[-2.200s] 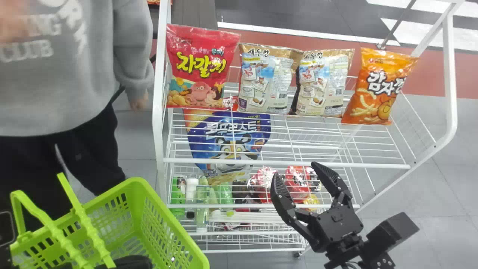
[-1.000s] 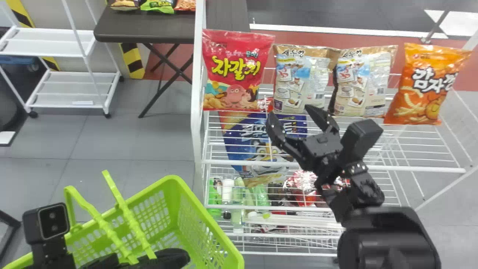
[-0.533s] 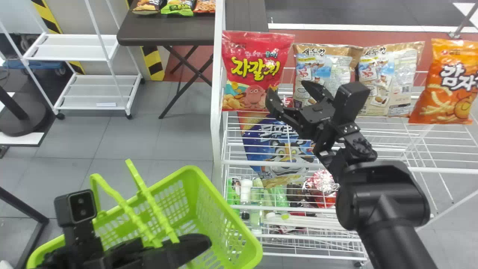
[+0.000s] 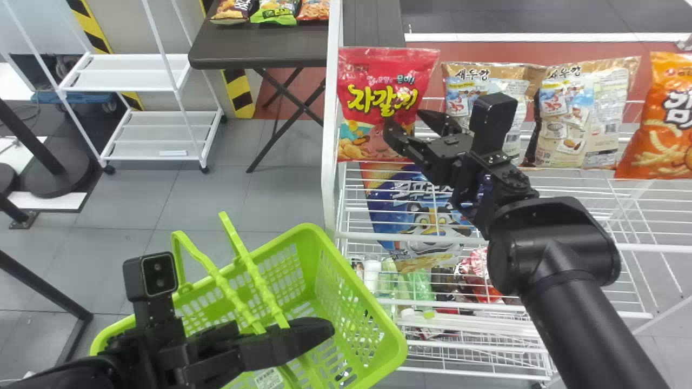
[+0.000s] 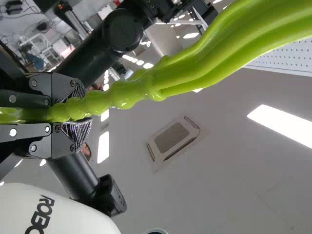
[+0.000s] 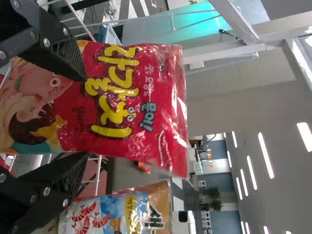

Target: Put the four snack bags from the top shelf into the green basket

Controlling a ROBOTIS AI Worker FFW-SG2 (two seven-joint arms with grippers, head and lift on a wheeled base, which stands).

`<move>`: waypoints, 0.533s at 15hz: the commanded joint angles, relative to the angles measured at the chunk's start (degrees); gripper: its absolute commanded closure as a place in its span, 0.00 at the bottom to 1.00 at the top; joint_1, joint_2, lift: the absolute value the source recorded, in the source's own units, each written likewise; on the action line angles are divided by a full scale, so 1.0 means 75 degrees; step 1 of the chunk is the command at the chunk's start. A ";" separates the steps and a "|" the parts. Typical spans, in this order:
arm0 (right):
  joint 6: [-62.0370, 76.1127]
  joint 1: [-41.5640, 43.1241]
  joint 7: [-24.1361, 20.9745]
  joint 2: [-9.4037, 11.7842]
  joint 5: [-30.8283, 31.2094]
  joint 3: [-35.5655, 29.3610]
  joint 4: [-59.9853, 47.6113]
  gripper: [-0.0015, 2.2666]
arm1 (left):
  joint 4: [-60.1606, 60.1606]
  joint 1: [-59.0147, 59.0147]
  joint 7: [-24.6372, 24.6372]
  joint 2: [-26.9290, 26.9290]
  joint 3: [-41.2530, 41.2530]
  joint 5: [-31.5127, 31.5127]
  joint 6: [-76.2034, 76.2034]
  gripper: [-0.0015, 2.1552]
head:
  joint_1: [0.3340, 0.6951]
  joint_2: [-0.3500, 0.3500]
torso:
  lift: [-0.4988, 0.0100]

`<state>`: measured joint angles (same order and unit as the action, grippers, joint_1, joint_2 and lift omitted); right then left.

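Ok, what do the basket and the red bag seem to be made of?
The basket looks like moulded plastic: evenly slotted walls, glossy highlights along its handle. The red bag seems shiny thin film, plastic or foil-lined, judging by its crinkles and glints.

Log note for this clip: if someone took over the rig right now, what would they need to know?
Left gripper: shut on the handle of the green basket.
Right gripper: open, empty, at the red bag.
Top shelf: red bag, two tan bags, orange bag.
Done: basket held beside the rack; no bag moved over.
Left: grasp and basket all four.
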<state>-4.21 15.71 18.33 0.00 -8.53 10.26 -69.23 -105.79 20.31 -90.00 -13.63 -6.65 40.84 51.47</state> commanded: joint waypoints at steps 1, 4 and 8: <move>-0.0347 -0.0126 -0.0053 -0.0007 0.0118 0.0003 -0.0145 0.99 | 0.0030 -0.0012 -0.0076 -0.0035 0.0008 -0.0008 0.0000 1.00 | 1.00 0.57 | 0.98; -0.0371 -0.0231 -0.0041 -0.0007 0.0141 -0.0008 -0.0332 0.99 | 0.0042 -0.0024 -0.0076 -0.0070 0.0008 0.0016 0.0023 1.00 | 1.00 0.57 | 0.98; -0.0581 -0.0688 -0.0030 -0.0007 0.0247 0.0027 -0.1340 0.99 | 0.0054 -0.0024 -0.0076 -0.0105 -0.0051 0.0063 0.0023 1.00 | 1.00 0.58 | 0.98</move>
<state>-7.62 12.22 18.11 0.00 -7.01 10.48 -75.85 -105.52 20.12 -90.00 -14.38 -6.79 41.45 51.64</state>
